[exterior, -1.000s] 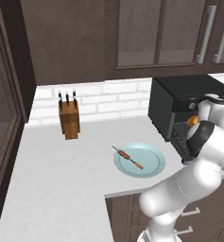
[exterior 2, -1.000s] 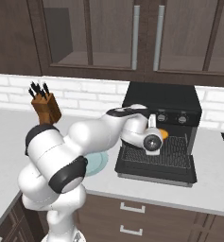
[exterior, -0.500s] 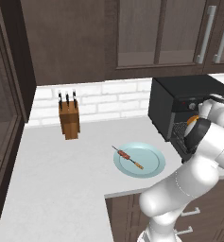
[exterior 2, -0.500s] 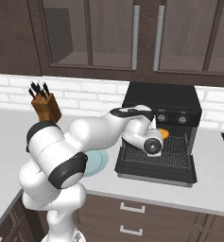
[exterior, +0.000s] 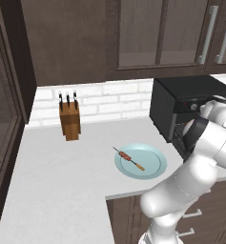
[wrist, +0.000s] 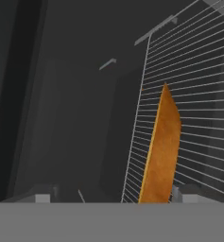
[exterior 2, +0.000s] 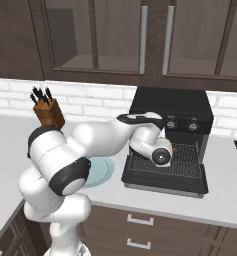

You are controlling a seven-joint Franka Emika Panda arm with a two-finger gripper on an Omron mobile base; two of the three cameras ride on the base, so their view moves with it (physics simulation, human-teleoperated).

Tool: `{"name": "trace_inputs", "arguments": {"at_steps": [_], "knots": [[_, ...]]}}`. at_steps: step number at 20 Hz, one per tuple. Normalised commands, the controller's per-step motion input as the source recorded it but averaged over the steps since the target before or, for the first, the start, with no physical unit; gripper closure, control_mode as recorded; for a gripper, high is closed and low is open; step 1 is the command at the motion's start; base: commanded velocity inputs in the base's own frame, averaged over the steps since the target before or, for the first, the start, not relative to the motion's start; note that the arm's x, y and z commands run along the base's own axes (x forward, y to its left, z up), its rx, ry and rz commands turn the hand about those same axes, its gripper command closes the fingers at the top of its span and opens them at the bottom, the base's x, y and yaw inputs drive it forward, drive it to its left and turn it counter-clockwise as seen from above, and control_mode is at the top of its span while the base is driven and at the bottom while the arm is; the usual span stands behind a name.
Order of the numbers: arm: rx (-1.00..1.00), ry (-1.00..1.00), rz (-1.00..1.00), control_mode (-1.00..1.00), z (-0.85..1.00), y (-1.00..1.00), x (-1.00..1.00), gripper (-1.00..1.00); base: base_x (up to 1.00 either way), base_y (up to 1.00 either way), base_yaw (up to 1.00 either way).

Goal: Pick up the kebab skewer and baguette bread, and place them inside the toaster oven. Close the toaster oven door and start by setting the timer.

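— Where is the baguette bread (wrist: 161,150)?

— Inside the toaster oven (exterior 2: 171,140), lying on the wire rack (wrist: 198,94). In the hand view it is a narrow golden-orange wedge whose long axis runs from the bottom of that view up to a pointed tip, along the rack's near edge. That camera is rolled, so how that axis lies in the room I cannot tell.

— Do the base views show it?

— The right base view shows just a sliver of orange (exterior 2: 174,148) on the rack, right beside the robot's wrist. In the left base view the arm covers the oven's mouth.

— And the gripper (wrist: 113,194)?

— Its two tips show pale at the bottom of the hand view, set wide apart, one fingertip (wrist: 183,194) just beside the loaf's lower end, the other far off. Whether that tip touches the loaf I cannot tell; the jaws look spread, not clamped on it.

— The toaster oven door (exterior 2: 165,175)?

— Dropped flat, seen best from the right base view.

— The kebab skewer (exterior: 129,159)?

— On the pale blue plate (exterior: 152,167) near the counter's front edge, left of the oven. Its long axis runs diagonally, the far end toward the back wall and left, the near end toward the front edge and right. The left base view gives it plainly; in the right base view the arm hides most of the plate.

— Anything else?

— A wooden knife block (exterior: 69,121) stands near the back wall, well apart from the plate.
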Motion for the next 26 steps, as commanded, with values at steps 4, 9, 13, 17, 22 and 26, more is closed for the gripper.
{"name": "trace_inputs", "arguments": {"at_steps": [4,9,13,17,22,26], "knots": [[0.0,0.0,0.0,-1.0,0.0,0.0,0.0,-1.0,0.0,0.0,0.0],[0.0,0.0,0.0,-1.0,0.01,-0.08,-0.07,-1.0,0.0,0.0,0.0],[0.0,0.0,0.0,-1.0,0.02,-0.11,-0.48,-1.0,0.0,0.0,0.0],[0.0,0.0,0.0,-1.0,0.0,-0.02,-0.67,-1.0,0.0,0.0,0.0],[-0.01,0.01,0.03,-1.0,0.27,0.0,-0.42,-1.0,0.0,0.0,0.0],[0.0,0.07,0.13,-1.0,0.67,0.04,-0.08,-1.0,0.0,0.0,0.0]]}}
